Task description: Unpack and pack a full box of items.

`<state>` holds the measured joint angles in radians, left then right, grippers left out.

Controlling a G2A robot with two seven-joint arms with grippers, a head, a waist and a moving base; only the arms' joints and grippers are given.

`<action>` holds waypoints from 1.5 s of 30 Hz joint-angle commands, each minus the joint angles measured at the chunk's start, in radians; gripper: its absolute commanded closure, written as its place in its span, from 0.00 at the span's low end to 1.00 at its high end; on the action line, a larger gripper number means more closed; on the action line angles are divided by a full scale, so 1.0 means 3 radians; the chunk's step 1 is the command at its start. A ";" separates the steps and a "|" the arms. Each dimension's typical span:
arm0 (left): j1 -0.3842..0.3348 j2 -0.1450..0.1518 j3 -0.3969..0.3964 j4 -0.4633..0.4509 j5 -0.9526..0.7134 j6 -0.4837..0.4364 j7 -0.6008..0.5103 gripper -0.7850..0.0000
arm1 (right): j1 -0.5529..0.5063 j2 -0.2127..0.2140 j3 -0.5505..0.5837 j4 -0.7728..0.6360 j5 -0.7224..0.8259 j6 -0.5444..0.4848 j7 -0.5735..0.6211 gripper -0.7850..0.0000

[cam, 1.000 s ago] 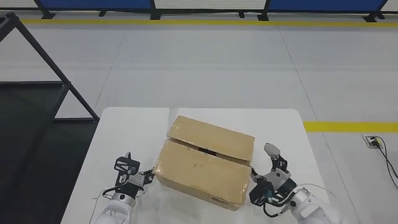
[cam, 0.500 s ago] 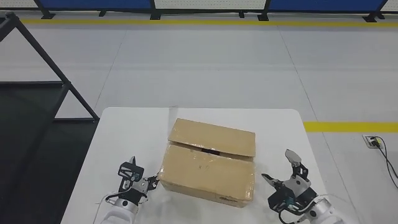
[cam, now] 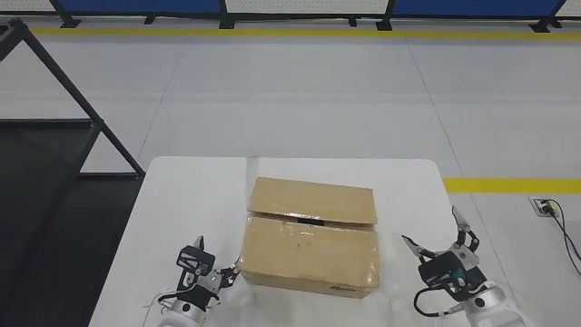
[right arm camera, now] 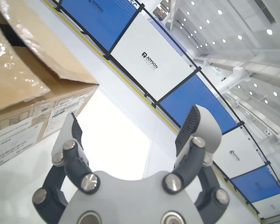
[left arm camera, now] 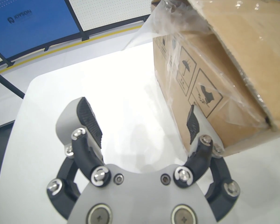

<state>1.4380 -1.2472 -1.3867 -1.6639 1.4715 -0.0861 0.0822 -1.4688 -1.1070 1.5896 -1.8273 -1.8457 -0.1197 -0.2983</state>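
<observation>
Sitting near the middle of the white table [cam: 186,191], the cardboard box [cam: 311,241] rests flat with its two top flaps folded down. A narrow dark gap shows along the seam where the flaps meet. Clear tape [left arm camera: 154,22] hangs loose and crinkled from one upper corner of the box and runs down its short end, across the printed handling symbols.

The left gripper [cam: 218,256] sits low over the table at that short end, on the robot's left side of the box. Its fingers are spread wide with nothing between them. In the left wrist view the left gripper [left arm camera: 137,108] has one ribbed pad [left arm camera: 191,120] right against the end wall, possibly touching it, though contact is hard to confirm.

The right gripper [cam: 430,224] is off the opposite end of the box, clearly apart from it, near the table's edge. Its fingers are likewise splayed and empty. The right wrist view shows the right gripper [right arm camera: 134,113] tilted upward, with the box [right arm camera: 25,75] to one side and blue and white partition panels [right arm camera: 151,59] behind.
</observation>
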 commanded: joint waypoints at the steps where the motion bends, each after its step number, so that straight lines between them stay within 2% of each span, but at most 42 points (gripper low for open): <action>1: 0.0013 0.0000 0.0002 -0.0012 0.0007 0.0003 0.0002 0.00 | -0.0004 0.0001 0.0003 -0.0013 -0.0007 -0.0012 0.0010 0.00; 12: 0.0048 -0.0007 -0.0022 -0.0064 -0.0016 0.0082 0.0025 0.00 | 0.0000 -0.0001 -0.0006 -0.0030 0.0002 -0.0011 0.0018 0.00; 19: -0.0028 -0.0027 -0.0276 -0.0083 -0.0368 0.0497 0.0012 0.00 | 0.0028 -0.0033 0.0081 0.0053 0.0660 0.0045 -0.0162 0.00; 21: -0.0092 -0.0025 -0.0317 -0.0063 -0.0117 0.0743 -0.0024 0.00 | 0.0008 -0.0038 0.0127 0.0062 0.0793 0.0049 -0.0191 0.00; 27: -0.0406 -0.0017 -0.0183 0.0176 0.0714 0.0907 -0.0153 0.00 | -0.0099 -0.0039 0.0178 -0.0109 0.0772 0.0021 -0.0140 0.00; 28: -0.0425 -0.0015 -0.0141 0.0214 0.0825 0.0846 -0.0228 0.00 | -0.0099 -0.0039 0.0178 -0.0109 0.0772 0.0021 -0.0140 0.00; 39: -0.0456 -0.0013 -0.0155 0.0254 0.0880 0.0880 -0.0248 0.00 | -0.0098 -0.0041 0.0177 -0.0110 0.0782 0.0025 -0.0128 0.00; 41: -0.0619 -0.0020 -0.0101 0.0407 0.1019 0.0899 -0.0215 0.00 | -0.0070 -0.0045 0.0171 -0.0091 0.0804 0.0029 -0.0097 0.00; 45: -0.0945 -0.0022 -0.0027 0.0797 0.1298 0.0901 0.0091 0.00 | -0.0015 -0.0054 0.0113 -0.0057 0.0816 0.0018 -0.0068 0.00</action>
<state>1.1836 -1.2537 -1.4020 -1.4622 1.8332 0.1823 0.0789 -1.4762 -1.1224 1.6292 -1.8469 -1.5991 -0.1146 -0.3208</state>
